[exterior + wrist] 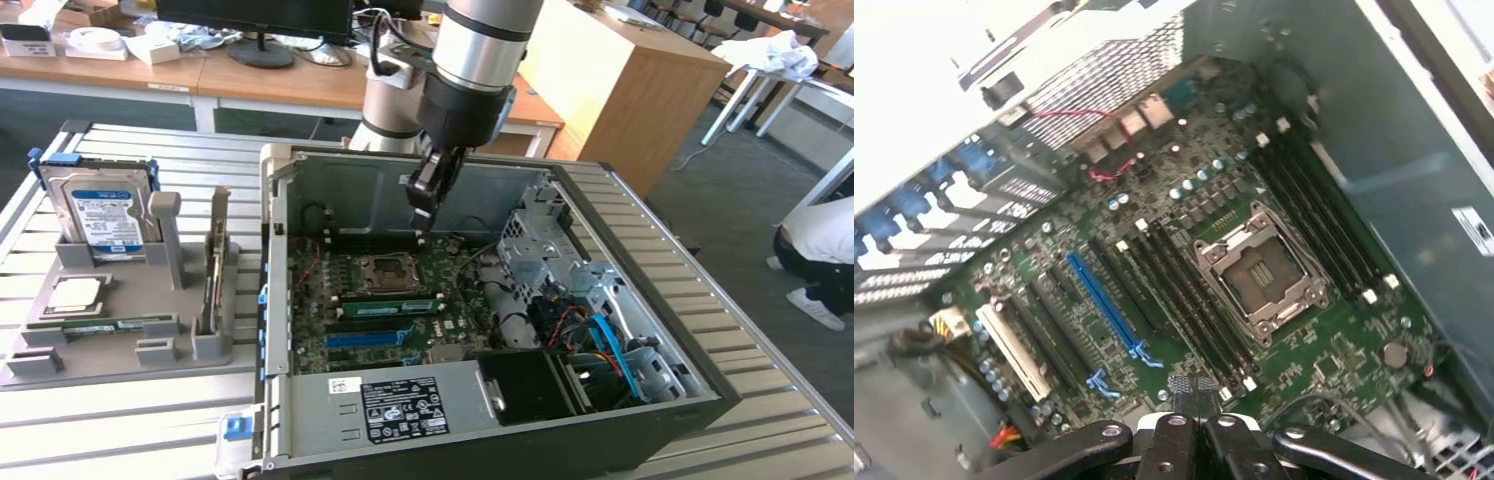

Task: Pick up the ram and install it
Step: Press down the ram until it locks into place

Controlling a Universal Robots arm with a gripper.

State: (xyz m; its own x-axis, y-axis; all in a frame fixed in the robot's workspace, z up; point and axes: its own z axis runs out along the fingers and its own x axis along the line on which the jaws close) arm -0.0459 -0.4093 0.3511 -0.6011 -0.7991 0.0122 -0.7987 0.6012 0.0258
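Shut gripper (pixel 1194 425), nothing held, is poised above motherboard (pixel 1184 260) in open case (pixel 627 250); ram (pixel 100 325) is left in holder (pixel 120 345) at frame left.

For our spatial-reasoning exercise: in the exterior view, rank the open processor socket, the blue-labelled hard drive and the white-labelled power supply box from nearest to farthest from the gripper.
1. Open processor socket, just below the gripper.
2. White-labelled power supply box, at the case's front.
3. Blue-labelled hard drive, on the stand at the exterior view's left.
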